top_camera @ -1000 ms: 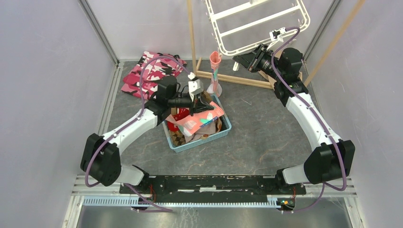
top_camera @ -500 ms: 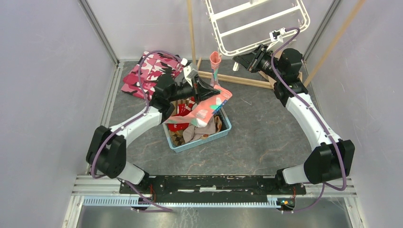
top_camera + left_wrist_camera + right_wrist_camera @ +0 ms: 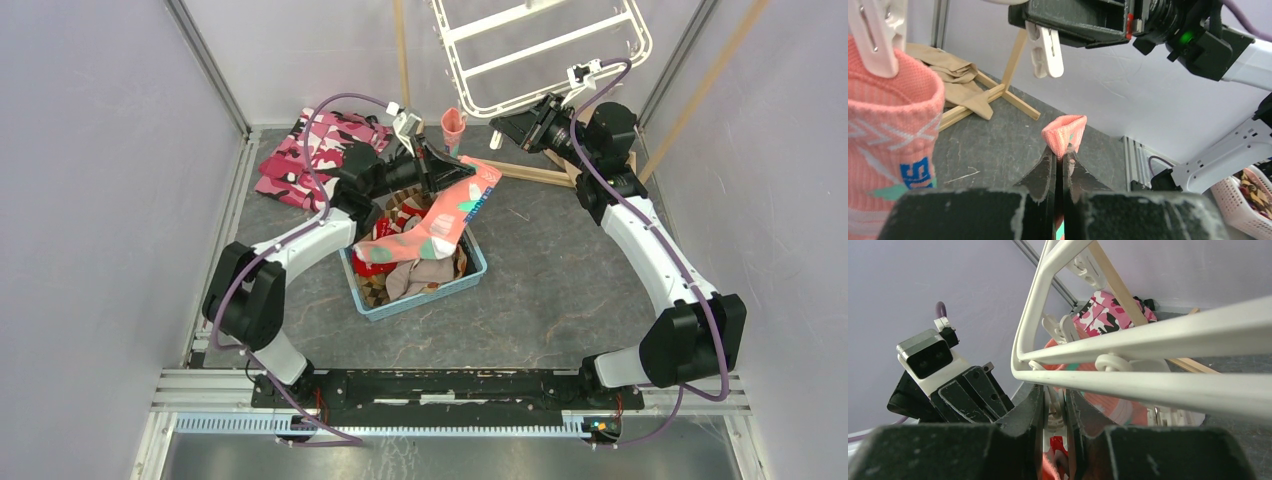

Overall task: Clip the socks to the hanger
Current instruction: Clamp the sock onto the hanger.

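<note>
Left gripper [image 3: 1059,158] tight on salmon sock [image 3: 1065,131], right gripper [image 3: 1054,402] tight on hanger peg [image 3: 1047,50]; sock lettering [image 3: 482,197] illegible.

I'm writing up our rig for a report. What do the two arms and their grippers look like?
Both the left arm and right arm have white tapered links joined by chunky black joints. A purple cable loops along each. The left gripper and right gripper are black with flat, scuffed fingers, each topped by a small white camera mount.
</note>
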`<state>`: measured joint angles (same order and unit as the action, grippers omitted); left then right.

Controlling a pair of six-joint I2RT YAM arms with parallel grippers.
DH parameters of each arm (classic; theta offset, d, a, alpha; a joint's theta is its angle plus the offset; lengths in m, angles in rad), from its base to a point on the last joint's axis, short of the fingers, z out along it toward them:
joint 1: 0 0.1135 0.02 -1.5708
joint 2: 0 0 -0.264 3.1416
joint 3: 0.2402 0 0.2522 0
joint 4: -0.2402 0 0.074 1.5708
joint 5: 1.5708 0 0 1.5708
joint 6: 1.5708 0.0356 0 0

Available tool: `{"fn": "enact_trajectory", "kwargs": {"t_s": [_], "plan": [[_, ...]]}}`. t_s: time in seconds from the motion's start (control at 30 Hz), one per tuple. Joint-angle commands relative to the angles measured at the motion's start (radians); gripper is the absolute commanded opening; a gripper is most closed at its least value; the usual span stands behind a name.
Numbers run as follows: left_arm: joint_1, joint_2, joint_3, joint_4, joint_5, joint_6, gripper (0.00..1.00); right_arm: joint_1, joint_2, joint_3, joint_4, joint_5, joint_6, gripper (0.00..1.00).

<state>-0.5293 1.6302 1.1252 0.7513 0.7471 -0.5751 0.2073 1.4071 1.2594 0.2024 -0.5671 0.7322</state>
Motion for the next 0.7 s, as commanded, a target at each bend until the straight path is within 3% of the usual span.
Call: {"fn": "enact_trajectory", "kwargs": {"t_s": [0.0, 0.67], "plan": [[-0.018, 0.019, 0.064, 0.083, -0.029, -0.090, 0.02, 0.001, -0.023, -0.016, -0.023, -0.026, 0.010, 0.00], [-0.026, 0.095, 0.129, 0.112, -0.138, -0.200, 0.02, 0.006, -0.020, -0.020, -0.013, -0.033, 0.016, 0.00]]}}
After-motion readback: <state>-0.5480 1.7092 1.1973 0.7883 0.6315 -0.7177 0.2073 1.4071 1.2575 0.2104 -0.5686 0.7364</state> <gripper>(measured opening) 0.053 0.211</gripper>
